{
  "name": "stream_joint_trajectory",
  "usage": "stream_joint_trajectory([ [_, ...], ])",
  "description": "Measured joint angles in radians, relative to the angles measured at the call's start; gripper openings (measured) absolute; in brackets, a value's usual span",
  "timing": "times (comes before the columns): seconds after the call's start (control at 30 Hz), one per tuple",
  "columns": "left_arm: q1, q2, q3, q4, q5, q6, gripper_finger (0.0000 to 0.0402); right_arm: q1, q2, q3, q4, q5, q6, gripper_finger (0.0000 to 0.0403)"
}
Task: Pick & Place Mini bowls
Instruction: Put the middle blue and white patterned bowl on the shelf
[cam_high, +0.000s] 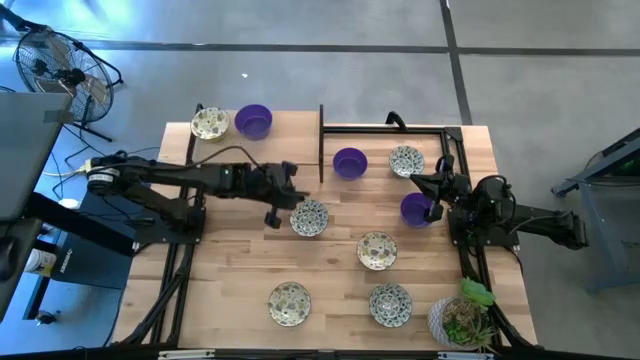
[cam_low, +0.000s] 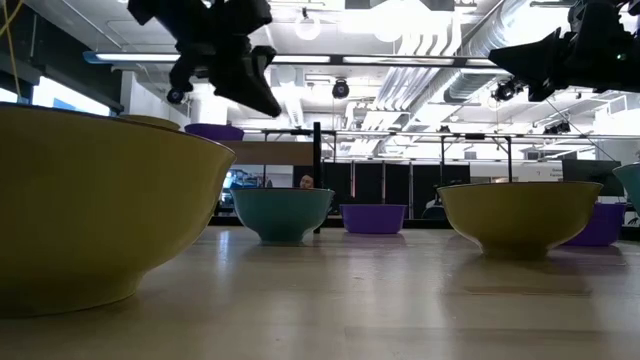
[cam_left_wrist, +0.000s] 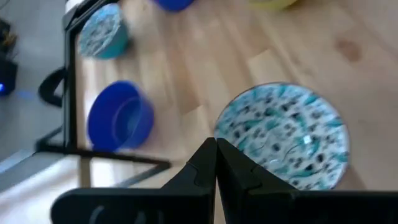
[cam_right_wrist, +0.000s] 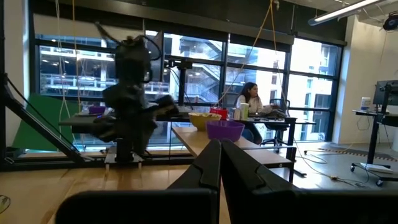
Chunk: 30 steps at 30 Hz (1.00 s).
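High view: the left gripper (cam_high: 287, 197) hangs over the middle of the table (cam_high: 240, 270), just left of a patterned bowl (cam_high: 309, 217) and seemingly above its rim rather than on it. In the left wrist view the fingers (cam_left_wrist: 205, 163) are pressed tip to tip with nothing between them, and the bowl (cam_left_wrist: 283, 135) sits just beyond and to one side of the tips. So the jaws are shut and empty, and the bowl lies a little right of and nearer than them; being round, it has no long axis to line up with. The left arm is clearly the nearer one to this bowl. My reading is that a grasp would need the fingers to part and straddle the rim.

Further right, a purple bowl (cam_high: 349, 162) and a patterned one (cam_high: 406, 160) sit at the far side, more patterned bowls lie nearer, and two bowls stand at the far left corner. The right gripper (cam_high: 424, 183) waits at the right edge, raised, fingers closed on nothing, beside another purple bowl (cam_high: 416, 209).

The top is pale wood planks, flat and open between bowls. A potted plant (cam_high: 464, 318) stands at the near right corner; a floor fan (cam_high: 50, 60) stands off the table, far left.
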<state>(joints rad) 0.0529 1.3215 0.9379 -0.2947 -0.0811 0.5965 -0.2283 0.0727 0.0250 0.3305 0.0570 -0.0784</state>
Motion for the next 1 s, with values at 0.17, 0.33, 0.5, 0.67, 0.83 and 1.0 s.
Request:
stream_joint_trajectory([
  [0.17,-0.075,0.005,0.014,-0.011,0.017,0.004,0.0005,0.000,0.000,0.000,0.000,0.000,0.000,0.0000],
  [0.33,-0.149,0.018,0.018,-0.059,0.015,-0.040,0.0038,0.000,0.000,0.000,0.000,0.000,0.000,0.0000],
  [0.5,-0.197,0.087,0.026,-0.114,-0.016,-0.107,0.0100,0.000,0.000,0.000,0.000,0.000,0.000,0.0000],
  [0.67,-0.214,0.218,0.088,-0.158,-0.015,-0.112,0.0153,0.000,0.000,0.000,0.003,0.000,0.000,0.0000],
  [0.83,-0.210,0.296,0.156,-0.234,-0.053,-0.112,0.0169,0.000,0.001,0.000,0.003,0.000,0.000,0.0000],
  [1.0,-0.211,0.361,0.187,-0.298,-0.067,-0.112,0.0170,0.000,0.004,0.000,0.001,0.000,0.000,0.0000],
])
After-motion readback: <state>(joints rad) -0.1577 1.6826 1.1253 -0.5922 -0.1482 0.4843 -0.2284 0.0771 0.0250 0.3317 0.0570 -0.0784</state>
